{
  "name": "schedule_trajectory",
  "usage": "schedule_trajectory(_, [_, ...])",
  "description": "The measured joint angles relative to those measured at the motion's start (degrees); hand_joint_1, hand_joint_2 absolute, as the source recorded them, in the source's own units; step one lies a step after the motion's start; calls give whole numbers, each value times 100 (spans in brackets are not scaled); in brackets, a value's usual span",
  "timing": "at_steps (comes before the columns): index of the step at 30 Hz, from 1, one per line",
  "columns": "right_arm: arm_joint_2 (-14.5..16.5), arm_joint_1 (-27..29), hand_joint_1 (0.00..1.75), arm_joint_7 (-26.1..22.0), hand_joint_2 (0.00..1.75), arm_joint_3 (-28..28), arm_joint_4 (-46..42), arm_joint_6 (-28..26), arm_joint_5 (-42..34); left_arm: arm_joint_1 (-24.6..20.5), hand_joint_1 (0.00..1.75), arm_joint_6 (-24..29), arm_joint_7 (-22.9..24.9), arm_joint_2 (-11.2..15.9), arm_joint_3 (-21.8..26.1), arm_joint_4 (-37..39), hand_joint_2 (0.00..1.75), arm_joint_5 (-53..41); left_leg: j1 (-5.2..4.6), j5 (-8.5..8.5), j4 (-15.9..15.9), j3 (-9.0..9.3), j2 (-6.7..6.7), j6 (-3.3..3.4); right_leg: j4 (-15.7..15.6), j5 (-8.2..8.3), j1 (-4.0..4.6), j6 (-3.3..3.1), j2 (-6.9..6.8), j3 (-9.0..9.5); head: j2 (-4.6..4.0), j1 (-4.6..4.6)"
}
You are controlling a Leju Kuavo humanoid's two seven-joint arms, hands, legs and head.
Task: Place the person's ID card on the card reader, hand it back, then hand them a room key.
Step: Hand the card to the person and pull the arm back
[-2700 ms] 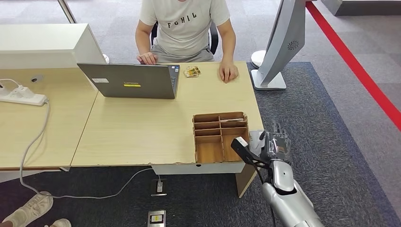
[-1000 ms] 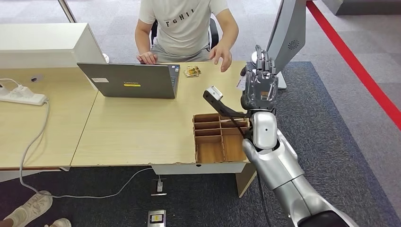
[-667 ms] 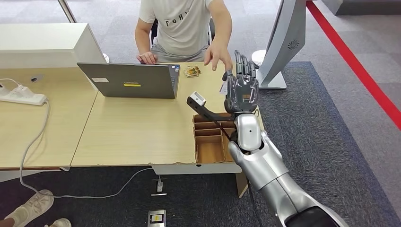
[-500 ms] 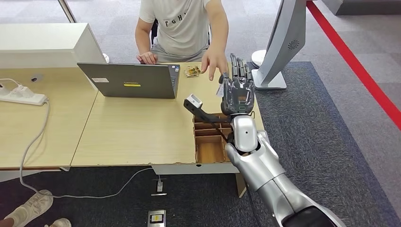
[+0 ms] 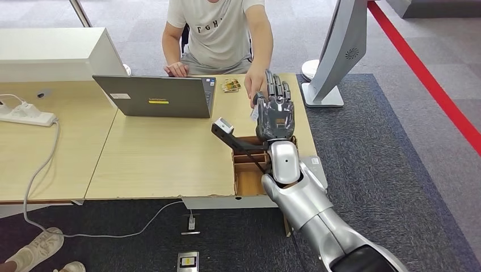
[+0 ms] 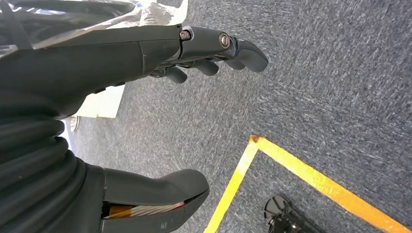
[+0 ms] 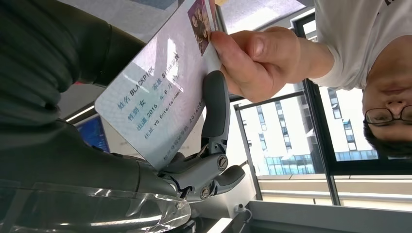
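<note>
My right hand is raised over the far right part of the desk, fingers pointing toward the seated person. It holds the ID card, a pale card with printed text and a small photo, against its fingers. The person's hand pinches the card's far corner at the photo end. In the head view the card is a thin white sliver beside my hand, under the person's hand. Small yellow cards lie near the person. My left hand hangs over the carpet, fingers apart and holding nothing.
A divided wooden box sits on the desk under my right forearm. An open laptop stands to the left, between me and the person. A screen on a white base stands right of the desk. A power strip lies far left.
My right arm rose from beside the desk and swung left toward the person with the card. The person's hand lifted off the desk, reached over and now pinches the card.
</note>
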Motion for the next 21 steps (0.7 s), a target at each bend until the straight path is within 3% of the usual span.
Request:
schedule_trajectory(9, [83, -3, 175, -32, 175, 6, 157, -12, 2, 1, 0, 13, 0, -24, 0, 0, 175, 16, 0, 0, 0, 0, 0, 0, 0, 0, 0, 0, 0, 0, 0, 0])
schedule_trajectory(13, [102, -8, 0, -54, 175, 8, 215, -20, 7, 3, 0, 36, 0, -29, 0, 0, 175, 51, 0, 0, 0, 0, 0, 0, 0, 0, 0, 0, 0, 0, 0, -1])
schedule_trajectory(21, [126, -35, 0, -203, 175, 43, 291, -13, -72, 4, 0, 91, 15, -57, 0, 0, 175, 169, 0, 0, 0, 1, 1, 0, 0, 0, 0, 0, 1, -2, 0, 0])
